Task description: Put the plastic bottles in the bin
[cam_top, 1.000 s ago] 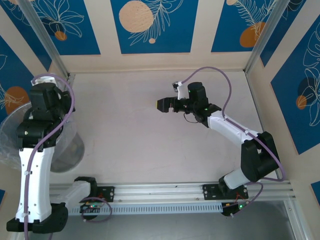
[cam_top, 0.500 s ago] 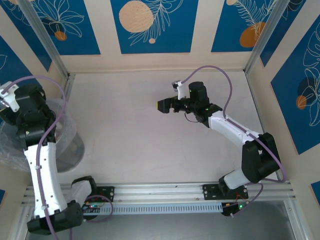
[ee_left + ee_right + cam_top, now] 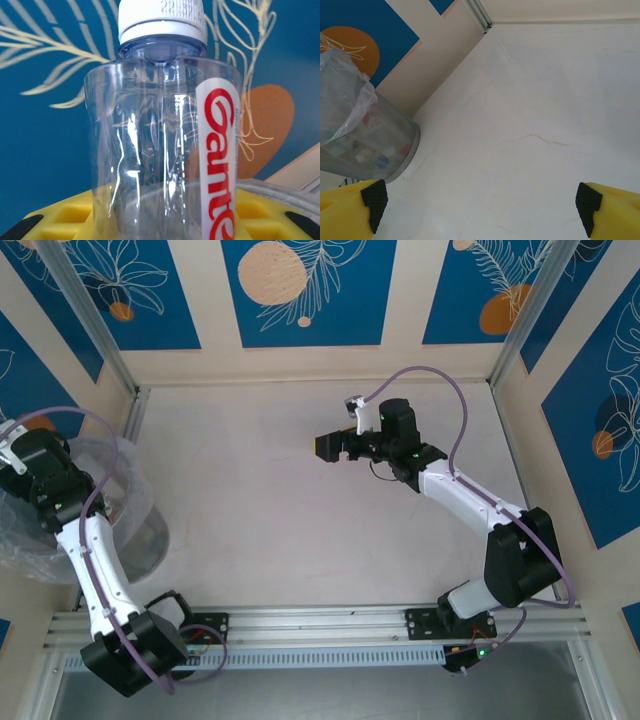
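- Rail (image 3: 320, 620): runs along the bottom of the top view and carries both arm bases.
- Left arm (image 3: 95, 560): rises from the lower left. Its wrist sits at the left edge of the frame, over the left part of the bin (image 3: 140, 530).
- Left gripper (image 3: 160, 225): closed on a bottle (image 3: 150, 140), with its yellow fingers (image 3: 60, 220) on either side at the bottom of the wrist view.
- Bottle: clear and upright in the grip. It has a white cap (image 3: 161, 20) at the top of the frame and a white label (image 3: 220, 160) with red letters on its right side. I cannot tell whether it hangs right over the bin's opening.
- Bin: stands at the left edge of the desk (image 3: 260, 530), at mid-left in the top view. A crinkled clear bag (image 3: 20, 540) spills over its rim.
- Bottles (image 3: 375, 155): several lie inside the bin, seen through its wall at the left of the right wrist view. Red, blue and white bits show.
- Right gripper (image 3: 322, 446): just above centre in the top view and well apart from the bin. Its jaws stand wide open with nothing between them but bare desk.
- Wall (image 3: 300, 290): blue panels with orange discs and leaf outlines fill the top of the frame. One such panel sits behind the held bottle.
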